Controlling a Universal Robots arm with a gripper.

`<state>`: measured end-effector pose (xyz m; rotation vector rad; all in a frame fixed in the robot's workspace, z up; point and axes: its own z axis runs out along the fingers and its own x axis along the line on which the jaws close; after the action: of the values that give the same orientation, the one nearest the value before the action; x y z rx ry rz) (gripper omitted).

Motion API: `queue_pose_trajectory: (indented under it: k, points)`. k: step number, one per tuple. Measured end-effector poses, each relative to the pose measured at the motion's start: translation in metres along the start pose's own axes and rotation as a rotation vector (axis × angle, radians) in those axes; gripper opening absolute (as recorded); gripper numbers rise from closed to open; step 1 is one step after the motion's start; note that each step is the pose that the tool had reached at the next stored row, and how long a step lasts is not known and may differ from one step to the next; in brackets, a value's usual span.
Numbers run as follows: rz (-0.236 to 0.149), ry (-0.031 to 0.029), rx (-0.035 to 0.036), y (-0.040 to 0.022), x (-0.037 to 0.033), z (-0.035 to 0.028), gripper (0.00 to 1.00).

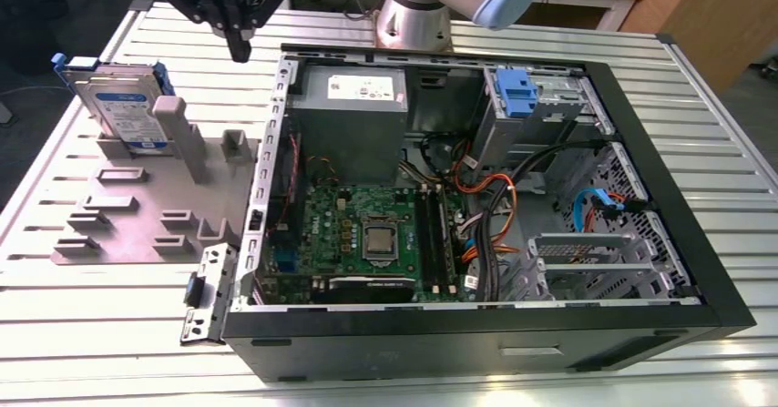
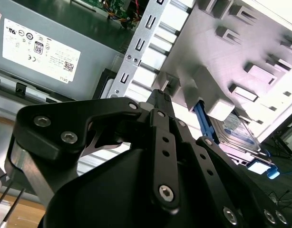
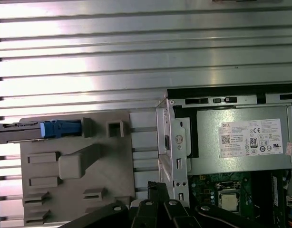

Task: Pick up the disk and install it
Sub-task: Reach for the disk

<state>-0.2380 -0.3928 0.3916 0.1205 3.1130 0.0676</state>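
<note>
The disk (image 1: 122,111) stands on edge in a grey holder (image 1: 134,208) at the exterior view's left, its white-and-blue label facing out and blue rails on its sides. My gripper (image 1: 240,52) hangs in the air above the table between the holder and the open computer case (image 1: 699,243), to the right of the disk and well above it. Its black fingers are shut together with nothing between them. In the second wrist view the gripper (image 2: 160,95) points toward the holder (image 2: 231,47) with the disk (image 2: 234,130) beyond it. In the first wrist view the disk (image 3: 22,127) shows edge-on.
The case lies open on a slatted metal table (image 1: 109,334). Inside are a grey power supply (image 1: 350,106), a motherboard (image 1: 364,234), loose cables (image 1: 486,198), a drive bay with a blue latch (image 1: 516,93) and a metal cage (image 1: 589,261). The arm's base (image 1: 420,15) stands behind the case.
</note>
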Motion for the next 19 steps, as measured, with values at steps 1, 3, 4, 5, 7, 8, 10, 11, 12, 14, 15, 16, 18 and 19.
queue_pose_trajectory:
  k: [1,3,4,5,7,8,10,11,12,14,15,16,18,19]
  points:
    - [0.000,0.0000,0.0000,0.0000,0.0004,0.0000,0.11]
    - [0.000,-0.0001,0.0000,-0.0001,0.0012,0.0000,0.11]
    - [0.000,0.0000,0.0000,-0.0001,0.0016,0.0000,0.11]
    - [0.000,0.0001,0.0001,-0.0002,0.0020,-0.0001,0.11]
    - [0.000,0.0000,0.0000,-0.0002,0.0029,0.0000,0.11]
    - [0.000,0.0000,0.0000,-0.0001,0.0033,0.0000,0.11]
    - [0.000,-0.0001,0.0000,0.0004,0.0040,0.0001,0.11]
    - [0.000,0.0000,0.0001,0.0008,0.0045,0.0002,0.11]
    - [0.000,0.0000,0.0000,0.0012,0.0051,0.0003,0.11]
    - [0.000,0.0001,0.0001,0.0022,0.0069,0.0005,0.11]
    - [0.000,0.0003,0.0003,0.0024,0.0085,0.0005,0.11]
    - [0.000,0.0003,0.0002,0.0027,0.0105,0.0007,0.11]
    - [0.000,0.0005,0.0001,0.0028,0.0146,0.0011,0.11]
    - [0.000,0.0009,0.0001,0.0028,0.0162,0.0012,0.11]
